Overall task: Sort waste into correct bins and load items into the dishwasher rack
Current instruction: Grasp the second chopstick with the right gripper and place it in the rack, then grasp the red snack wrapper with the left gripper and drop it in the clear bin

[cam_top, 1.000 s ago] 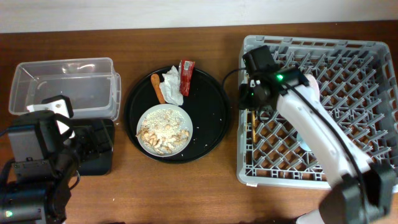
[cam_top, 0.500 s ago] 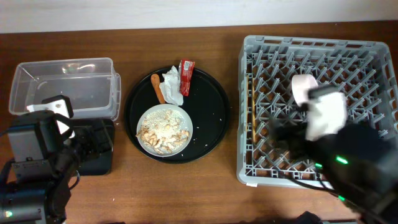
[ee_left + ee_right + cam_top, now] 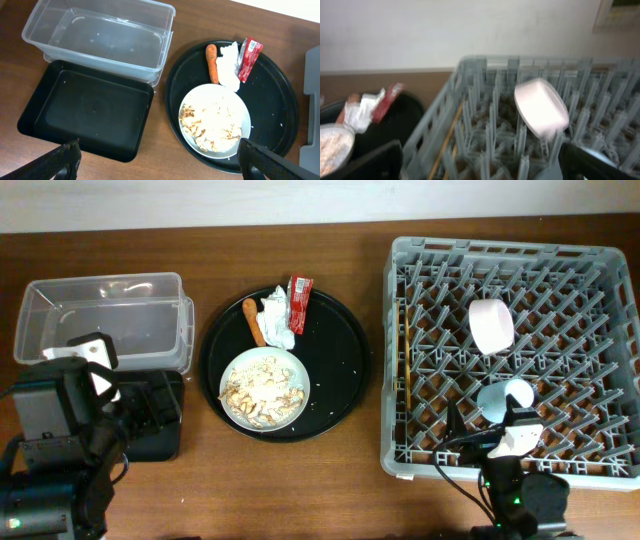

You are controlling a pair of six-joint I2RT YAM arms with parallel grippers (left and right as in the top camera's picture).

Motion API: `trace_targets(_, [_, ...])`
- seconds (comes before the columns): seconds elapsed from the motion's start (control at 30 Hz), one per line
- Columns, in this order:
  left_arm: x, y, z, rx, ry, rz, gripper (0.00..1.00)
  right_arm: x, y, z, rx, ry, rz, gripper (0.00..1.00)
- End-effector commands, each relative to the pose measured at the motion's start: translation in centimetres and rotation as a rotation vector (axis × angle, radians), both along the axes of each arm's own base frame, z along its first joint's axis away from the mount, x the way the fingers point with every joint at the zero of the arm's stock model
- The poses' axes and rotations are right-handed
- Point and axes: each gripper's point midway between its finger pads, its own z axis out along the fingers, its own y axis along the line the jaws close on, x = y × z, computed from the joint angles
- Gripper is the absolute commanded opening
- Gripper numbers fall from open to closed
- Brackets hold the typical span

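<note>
- The rack (image 3: 600, 270) fills my right side. A bowl (image 3: 491, 325) stands on edge among its pegs, a small cup (image 3: 505, 395) sits nearer me, and the chopsticks (image 3: 405, 360) lie along its left wall. I judge the loading done except for the plate.
- The round tray (image 3: 340, 370) sits between the rack and the bins and carries everything left.
- The clear tub (image 3: 100, 35) and the black bin (image 3: 85, 110) touch each other. Both look empty, so I take sorting to be the step in hand.
- My left gripper (image 3: 159, 150) and right gripper (image 3: 481, 150) both hang spread wide, holding nothing.
- The plate (image 3: 246, 120) is heaped with rice scraps (image 3: 212, 127) and must be emptied before racking.
- The napkin (image 3: 229, 65) touches the sausage piece (image 3: 212, 62), and the wrapper (image 3: 249, 52) lies just beside it. Lifting one cleanly calls for care, and the left arm is nearer.
</note>
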Motion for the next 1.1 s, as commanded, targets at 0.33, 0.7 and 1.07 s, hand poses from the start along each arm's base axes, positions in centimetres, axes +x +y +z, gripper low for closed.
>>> trace_targets(0.33, [-0.1,0.1,0.3,-0.003,-0.012,0.015,0.99,1.2,0.1,-3.1,-0.004,-0.036,0.012,0.98])
trace_targets(0.7, [3.2,-4.2,3.2,-0.168,-0.174,-0.19,0.99,1.2,0.1,-3.1,-0.004,-0.036,0.012,0.98])
trace_targets(1.07, [21.0,-21.7,-16.9,0.083,0.087,-0.6,0.77,1.2,0.1,-3.1,-0.004,-0.036,0.012,0.98])
